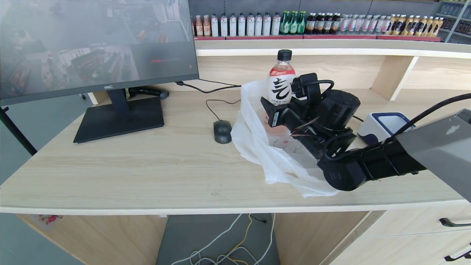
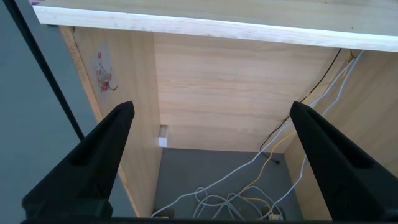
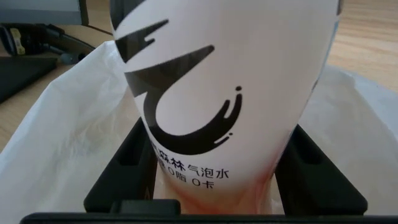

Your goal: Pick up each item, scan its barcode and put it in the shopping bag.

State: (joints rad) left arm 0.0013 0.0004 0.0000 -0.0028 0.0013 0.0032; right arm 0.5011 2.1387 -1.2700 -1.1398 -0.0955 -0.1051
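1. Left gripper (image 2: 211,112): positioned below the front edge of the wooden counter (image 1: 147,165), facing the recess beneath it. The two black fingers (image 2: 106,155) are spread wide and hold nothing. Loose white and yellow cables (image 2: 230,193) lie on the floor of the recess.

2. Right gripper (image 1: 278,115): positioned over the counter, right of centre. Its fingers (image 3: 127,168) are closed against the lower body of a drink bottle (image 1: 281,82).

3. Drink bottle: clear plastic with a black screw cap, held upright. The label is white, with a large black brush-stroke character, a red band above it, and a line of small black print below the character. The contents show pink beneath the label.

4. Shopping bag (image 1: 257,147): thin white plastic, lying crumpled on the counter with its mouth open. The lower part of the bottle sits in this opening. Whether the base touches the bag floor cannot be determined.

5. Computer mouse (image 1: 222,131): black, wired, just to the left of the bag.

6. Barcode scanner (image 1: 382,127): white and blue desktop unit, right of the bag, partly hidden by the arm.

7. Monitor (image 1: 92,44): on a black stand at the far left, showing camera feeds.

8. Rear shelf (image 1: 312,36): carries a row of bottled drinks.
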